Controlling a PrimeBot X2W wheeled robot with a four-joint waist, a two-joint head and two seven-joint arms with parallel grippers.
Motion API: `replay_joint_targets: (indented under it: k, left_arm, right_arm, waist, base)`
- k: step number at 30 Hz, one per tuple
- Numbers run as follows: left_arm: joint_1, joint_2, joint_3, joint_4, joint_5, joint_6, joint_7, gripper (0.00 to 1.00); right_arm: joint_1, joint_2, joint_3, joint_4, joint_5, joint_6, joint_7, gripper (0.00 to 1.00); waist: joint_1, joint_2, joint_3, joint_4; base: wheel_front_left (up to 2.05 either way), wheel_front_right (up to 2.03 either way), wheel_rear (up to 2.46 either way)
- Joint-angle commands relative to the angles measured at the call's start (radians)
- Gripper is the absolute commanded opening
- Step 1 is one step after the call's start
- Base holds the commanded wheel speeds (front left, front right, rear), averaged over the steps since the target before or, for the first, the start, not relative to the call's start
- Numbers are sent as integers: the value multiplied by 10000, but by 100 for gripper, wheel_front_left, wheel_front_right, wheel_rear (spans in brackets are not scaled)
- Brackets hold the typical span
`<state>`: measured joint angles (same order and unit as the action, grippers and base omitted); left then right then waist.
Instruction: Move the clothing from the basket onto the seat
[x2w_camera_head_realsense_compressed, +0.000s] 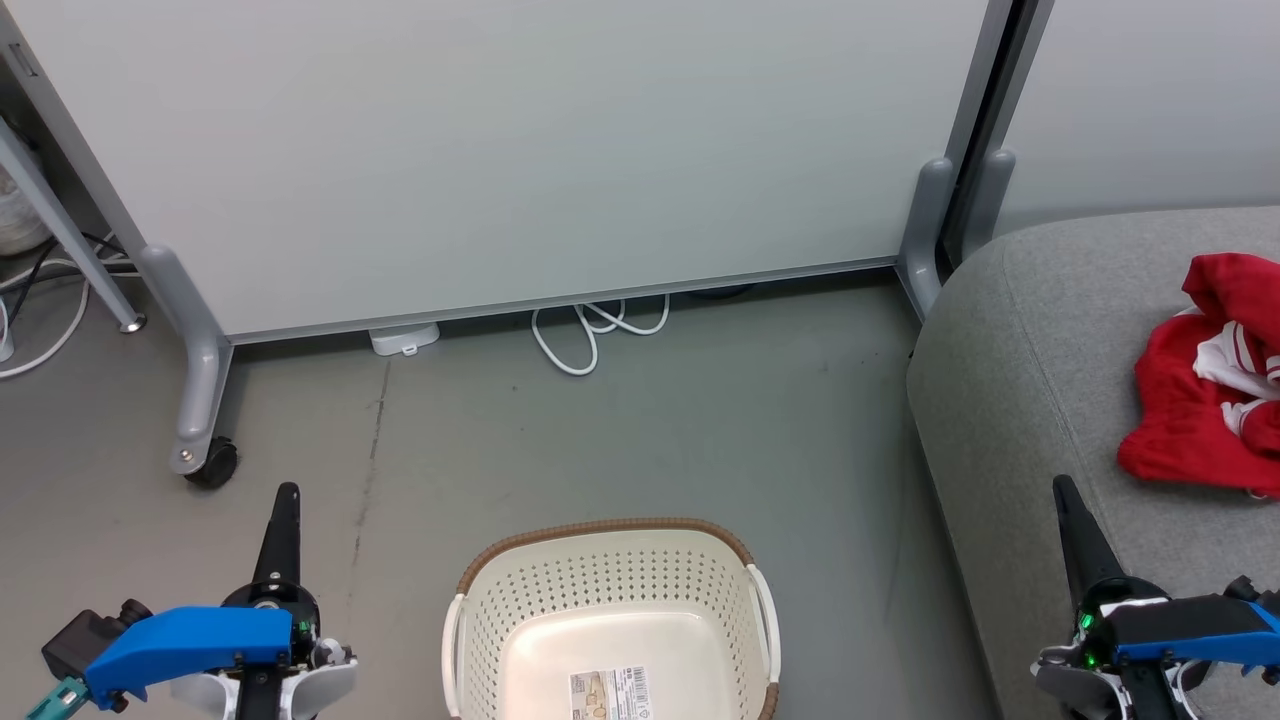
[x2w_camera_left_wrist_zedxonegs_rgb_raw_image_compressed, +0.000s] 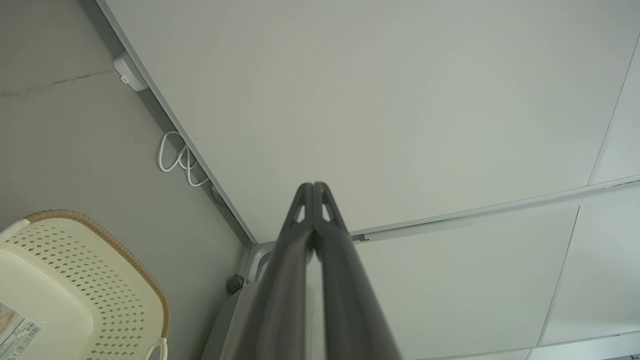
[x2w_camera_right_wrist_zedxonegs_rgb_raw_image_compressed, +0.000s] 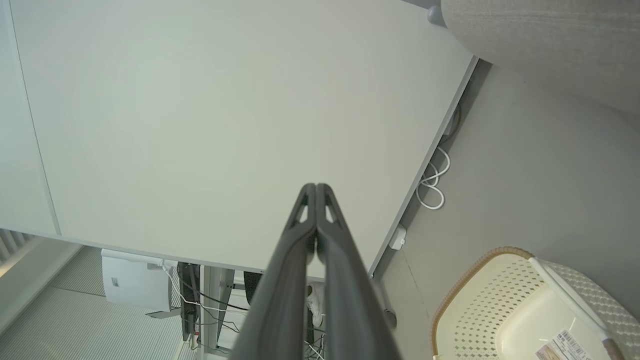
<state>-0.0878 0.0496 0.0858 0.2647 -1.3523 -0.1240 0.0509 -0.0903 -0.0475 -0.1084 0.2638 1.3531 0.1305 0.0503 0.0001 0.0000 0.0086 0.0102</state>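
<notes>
The red clothing (x2w_camera_head_realsense_compressed: 1205, 400) with white trim lies crumpled on the grey seat (x2w_camera_head_realsense_compressed: 1030, 380) at the right edge of the head view. The cream basket (x2w_camera_head_realsense_compressed: 610, 590) with its brown rim stands on the floor at bottom centre, holding nothing but a barcode sticker; it also shows as the basket (x2w_camera_left_wrist_zedxonegs_rgb_raw_image_compressed: 75, 280) in the left wrist view and the basket (x2w_camera_right_wrist_zedxonegs_rgb_raw_image_compressed: 500, 300) in the right wrist view. My left gripper (x2w_camera_head_realsense_compressed: 287, 492) is shut and empty, left of the basket. My right gripper (x2w_camera_head_realsense_compressed: 1062, 485) is shut and empty over the seat's front part, left of the clothing.
A white partition panel (x2w_camera_head_realsense_compressed: 500, 150) on grey wheeled feet (x2w_camera_head_realsense_compressed: 200, 440) stands behind the basket. A white cable (x2w_camera_head_realsense_compressed: 590, 335) loops on the floor under it, beside a small white box (x2w_camera_head_realsense_compressed: 404, 339). More cables lie at the far left.
</notes>
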Motion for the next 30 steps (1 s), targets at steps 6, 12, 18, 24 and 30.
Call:
replay_joint_targets:
  k: [6, 12, 18, 24, 30]
  left_arm:
    - [-216, 11, 118, -116, -638, -76, 171, 0]
    - [-239, 11, 166, -140, -1107, -84, 282, 0]
    - [-229, 11, 201, -161, -1486, -93, 376, 0]
    - [-237, 12, 237, -181, -1922, -99, 480, 0]
    - [-258, 12, 275, -208, -2334, -101, 599, 0]
  right_arm:
    - [-202, -45, -38, -119, 634, 3, 172, 0]
    - [-195, -45, -45, -138, 1114, 4, 290, 0]
    - [-208, -46, -52, -157, 1491, 4, 385, 0]
    - [-221, -46, -59, -177, 1918, 4, 488, 0]
    - [-233, -47, -66, -198, 2342, 4, 600, 0]
  waist:
    - [-1, 0, -10, -19]
    - [-1, 0, -20, -37]
    - [-1, 0, -28, -52]
    - [-1, 0, -37, -70]
    - [-1, 0, -47, -88]
  base:
    - [0, 0, 0]
    - [0, 0, 0]
    - [0, 0, 0]
    - [0, 0, 0]
    - [0, 0, 0]
